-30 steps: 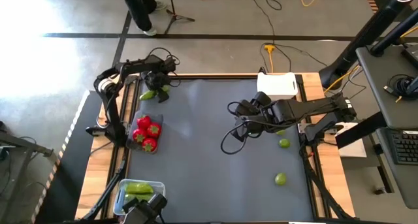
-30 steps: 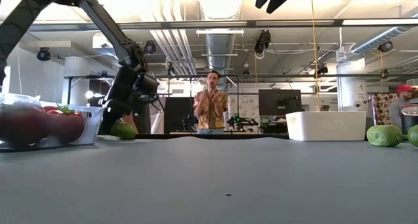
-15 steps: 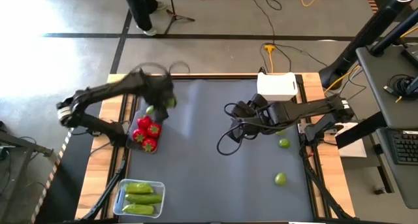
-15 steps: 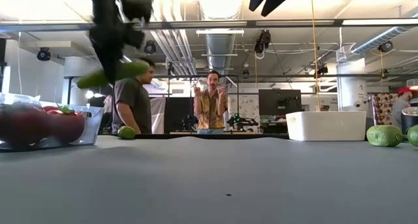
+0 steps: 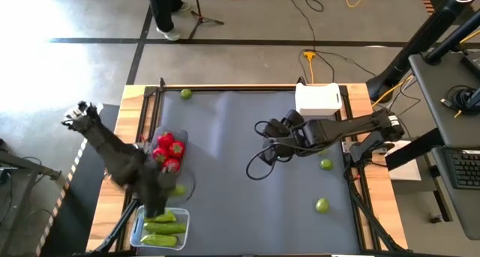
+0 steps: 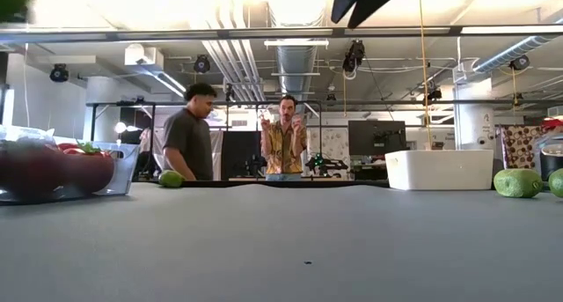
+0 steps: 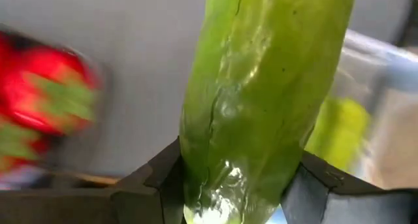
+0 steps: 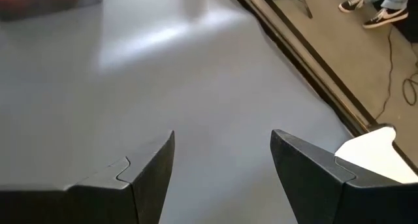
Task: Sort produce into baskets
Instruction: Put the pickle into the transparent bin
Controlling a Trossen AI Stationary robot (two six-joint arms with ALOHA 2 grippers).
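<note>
A long green cucumber (image 7: 261,100) is clamped between the two dark fingers of the left gripper (image 7: 232,185), as the left wrist view shows. From above, the left gripper (image 5: 157,201) is seen at the near left corner of the counter (image 5: 247,174), at the edge of the clear tub (image 5: 160,227), in which more green cucumbers (image 5: 161,217) lie; whether the held cucumber is over the tub or just beside it is hard to tell, since the arm is blurred. Red produce with green tops (image 5: 168,152) is piled in a second container (image 5: 182,174) just beyond the tub. The right gripper (image 5: 271,150) is held over the middle of the counter with its fingers (image 8: 144,168) spread and nothing between them. The white box (image 5: 318,99) stands at the far right edge. Lime-green balls (image 5: 322,205) are scattered on the right side, and another ball (image 5: 185,94) lies at the far left edge.
</note>
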